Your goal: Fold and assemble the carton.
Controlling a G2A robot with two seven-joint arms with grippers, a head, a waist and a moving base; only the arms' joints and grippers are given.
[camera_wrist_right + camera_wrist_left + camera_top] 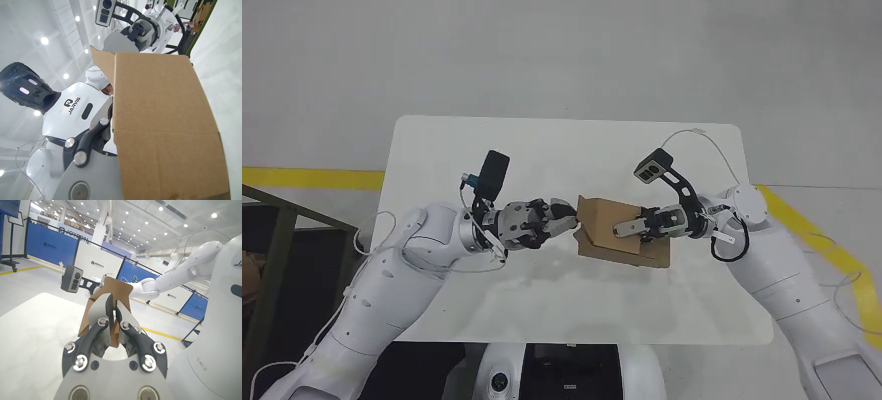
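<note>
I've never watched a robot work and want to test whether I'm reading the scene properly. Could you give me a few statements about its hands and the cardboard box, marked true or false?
1. The left hand is pinching a flap of the carton. True.
2. The right hand rests on the table, well away from the carton. False: it is closed on the carton, at the side opposite the left hand.
3. The carton sits at a corner of the table. False: it is near the table's middle, between the two hands.
4. The table is white. True.
</note>
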